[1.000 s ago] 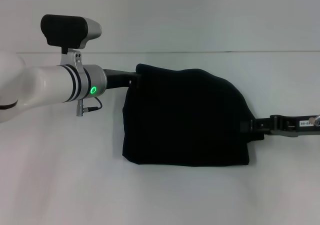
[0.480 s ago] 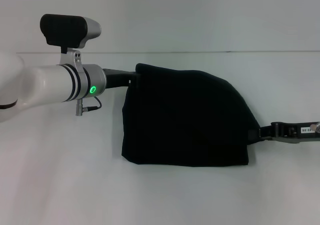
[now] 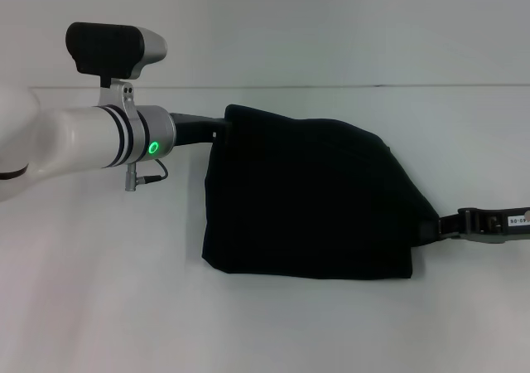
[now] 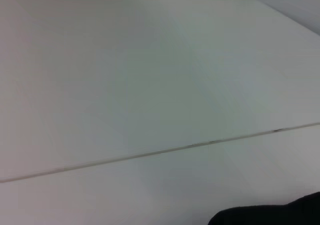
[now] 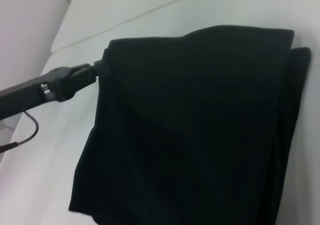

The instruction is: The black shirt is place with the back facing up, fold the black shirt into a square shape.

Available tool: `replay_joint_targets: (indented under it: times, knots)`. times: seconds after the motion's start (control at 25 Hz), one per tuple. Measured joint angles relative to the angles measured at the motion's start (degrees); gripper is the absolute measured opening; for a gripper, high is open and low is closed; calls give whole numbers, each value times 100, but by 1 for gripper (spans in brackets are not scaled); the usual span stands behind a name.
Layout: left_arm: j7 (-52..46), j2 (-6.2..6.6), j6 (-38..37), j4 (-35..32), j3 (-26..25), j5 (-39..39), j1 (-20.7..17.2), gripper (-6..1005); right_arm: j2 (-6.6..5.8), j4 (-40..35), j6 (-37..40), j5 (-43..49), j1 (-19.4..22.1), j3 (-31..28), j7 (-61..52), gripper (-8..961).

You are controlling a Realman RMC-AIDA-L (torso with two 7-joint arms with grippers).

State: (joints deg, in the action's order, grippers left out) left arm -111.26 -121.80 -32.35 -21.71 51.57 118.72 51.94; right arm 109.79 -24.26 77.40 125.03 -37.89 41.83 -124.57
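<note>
— Two arms reach your black shirt (image 3: 310,199) in the head view. It lies folded near the middle of the white desk (image 3: 99,290), its near edge straight, its far right edge slanting down. What changed?

— Your right gripper (image 3: 439,226) has pulled back toward the desk's right edge since a second ago: then it sat over the shirt's right side, now only its tip meets the shirt's right corner, which stretches out to a point toward it. The fingers clamp the cloth.

— And the left?

— Your left gripper (image 3: 222,129) stays at the shirt's far left corner, unmoved. Its fingertips clamp the fabric.

— Left wrist view?

— Mostly bare desk with a seam line across it; a sliver of the shirt (image 4: 270,214) shows at one corner.

— Right wrist view?

— You see the shirt (image 5: 190,125) filling the frame, layered along one side, and the left gripper (image 5: 97,71) touching its corner on a thin black arm.
</note>
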Motion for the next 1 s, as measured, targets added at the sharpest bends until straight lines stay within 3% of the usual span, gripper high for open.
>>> replay_joint_targets:
  times: [0.52,0.8,1.0]
  knots:
    - [-15,-41,-139,-487,24,-8,-235,150,-2,-364,-182,-35,186,-192,-21,195]
    - [-299,13,-493,-1061,-28,-42,-526,424,-21,-796,182,-52,443,-913,220,345]
    - [-319,-33,-1537,-1903,-141,-82,-849,623,31,-836,514,-67,454,-1669,855,532]
